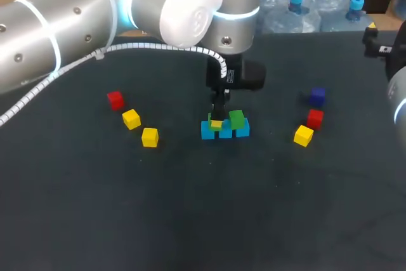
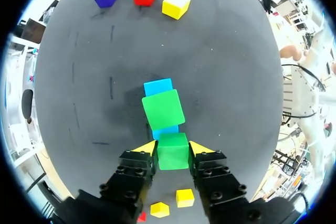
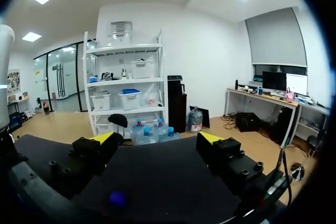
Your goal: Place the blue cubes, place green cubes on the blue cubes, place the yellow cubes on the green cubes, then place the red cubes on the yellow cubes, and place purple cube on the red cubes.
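L gripper point(image 2: 172, 148) is clamped on a green cube point(image 2: 173, 153), fingers on both sides, directly above the blue cubes point(image 1: 225, 131) mid-table. 2nd green cube point(image 2: 163, 107) sits just ahead on the same blue row, slightly skewed. R gripper point(image 3: 156, 138) is spread wide w/ nothing betw. its fingers. Purple cube point(image 1: 317, 96), red cube point(image 1: 314, 118) and yellow cube point(image 1: 303, 135) are grouped on the robot's right. Other red cube point(image 1: 115, 99) and yellow pair point(image 1: 131, 118) lie on its left.

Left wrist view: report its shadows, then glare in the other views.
Left wrist view: soft dark shadow on the table beside the blue cubes, ahead of the left tool shut on a green cube. Head view: the left arm shines brightly at its white joint. Right wrist view: no glare on the table, dim under the open right tool.
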